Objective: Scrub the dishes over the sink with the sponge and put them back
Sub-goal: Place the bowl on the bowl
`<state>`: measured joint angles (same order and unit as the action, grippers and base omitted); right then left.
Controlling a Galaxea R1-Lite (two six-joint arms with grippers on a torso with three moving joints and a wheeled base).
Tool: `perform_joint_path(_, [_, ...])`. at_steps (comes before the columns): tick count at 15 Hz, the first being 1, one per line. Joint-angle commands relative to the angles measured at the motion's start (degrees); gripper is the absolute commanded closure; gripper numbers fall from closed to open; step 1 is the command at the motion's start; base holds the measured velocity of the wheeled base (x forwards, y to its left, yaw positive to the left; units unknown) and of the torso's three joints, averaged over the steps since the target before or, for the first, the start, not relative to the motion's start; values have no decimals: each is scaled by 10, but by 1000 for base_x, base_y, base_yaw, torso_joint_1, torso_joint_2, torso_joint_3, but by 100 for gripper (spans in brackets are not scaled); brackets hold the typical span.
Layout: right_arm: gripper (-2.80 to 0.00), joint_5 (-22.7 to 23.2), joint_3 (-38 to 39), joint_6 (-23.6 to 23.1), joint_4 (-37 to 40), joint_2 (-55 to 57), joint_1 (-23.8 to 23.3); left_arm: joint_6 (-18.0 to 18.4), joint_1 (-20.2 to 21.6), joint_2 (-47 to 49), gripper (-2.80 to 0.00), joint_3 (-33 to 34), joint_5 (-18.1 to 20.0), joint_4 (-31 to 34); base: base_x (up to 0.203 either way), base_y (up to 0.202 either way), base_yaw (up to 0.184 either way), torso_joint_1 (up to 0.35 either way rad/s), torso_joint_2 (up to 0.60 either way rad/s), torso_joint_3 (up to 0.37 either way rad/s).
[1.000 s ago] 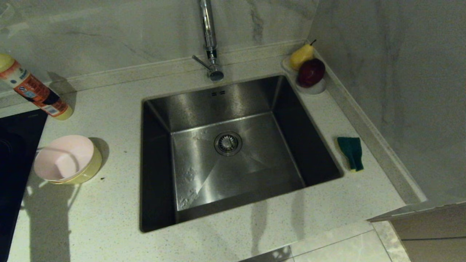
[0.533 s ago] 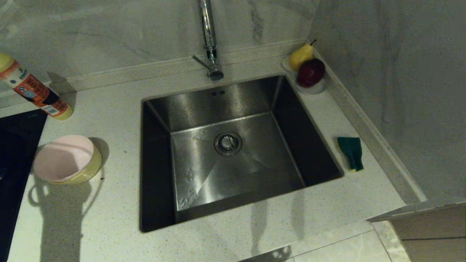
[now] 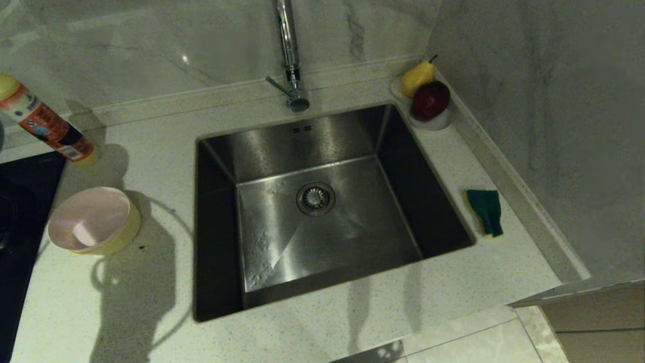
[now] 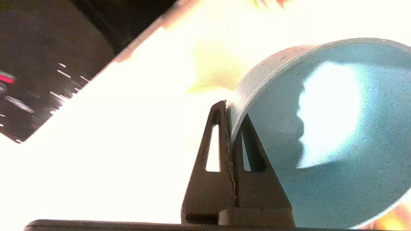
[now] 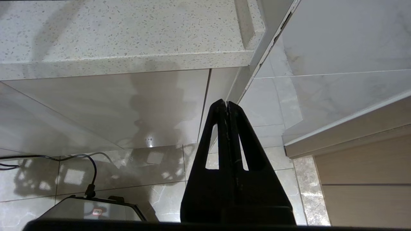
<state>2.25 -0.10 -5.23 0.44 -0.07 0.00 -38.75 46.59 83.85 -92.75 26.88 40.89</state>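
- Left hand (image 4: 228, 110), seen only in the left wrist view, is clamped on the rim of the light blue bowl (image 4: 327, 134), one finger inside the wall and one outside; the bowl hangs tilted above the bright tabletop.
- Neither arm appears in the head view; only a large shadow falls on the tabletop near the left edge, in front of the stacked bowls.
- At the left edge, the pink bowl (image 3: 88, 218) sits nested in the yellow bowl (image 3: 128, 229), just beside the dark hob (image 3: 20, 201); an orange bottle (image 3: 48, 126) stands behind them towards the back left corner.
- In the middle lies the sink (image 3: 322, 141), bare around its drain, with the tap (image 3: 289, 60) behind it.
- At the right edge the sponge (image 3: 486, 209) lies green side up, untouched, well apart from the bowls; a white dish with fruit (image 3: 431, 98) sits in the back right corner.
- Right hand (image 5: 227, 106) is parked low beside the cabinet front, pressed shut and empty.
- Judged step: bringing the first bowl over to the stacked bowls. Next, that bowl needs to be carried on to the pink and yellow bowls at the left edge.
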Motion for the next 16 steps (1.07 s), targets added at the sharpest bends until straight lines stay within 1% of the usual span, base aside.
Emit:
perform_joint_path(1, [0,0,0,0,0,0,0,6,-70,-32,0,4,-12,12,0,0,0,0,0,0])
perform_joint_path(2, [0,0,0,0,0,0,0,9,-95,-31,0,8,-34,13,0,0,0,0,0,0])
perform_joint_path(4, [0,0,0,0,0,0,0,17,-146,-18,0,20,-91,11,0,0,0,0,0,0])
perform_joint_path(6, [0,0,0,0,0,0,0,27,-190,6,0,37,-130,4,0,0,0,0,0,0])
perform_joint_path(9, [0,0,0,0,0,0,0,30,-238,49,0,57,-216,-34,0,0,0,0,0,0])
perform_joint_path(10, [0,0,0,0,0,0,0,32,-247,57,0,69,-237,-48,0,0,0,0,0,0])
perform_joint_path(13, [0,0,0,0,0,0,0,40,-257,84,0,103,-269,-115,0,0,0,0,0,0])
perform_joint_path(16, [0,0,0,0,0,0,0,41,-262,86,0,112,-272,-125,0,0,0,0,0,0])
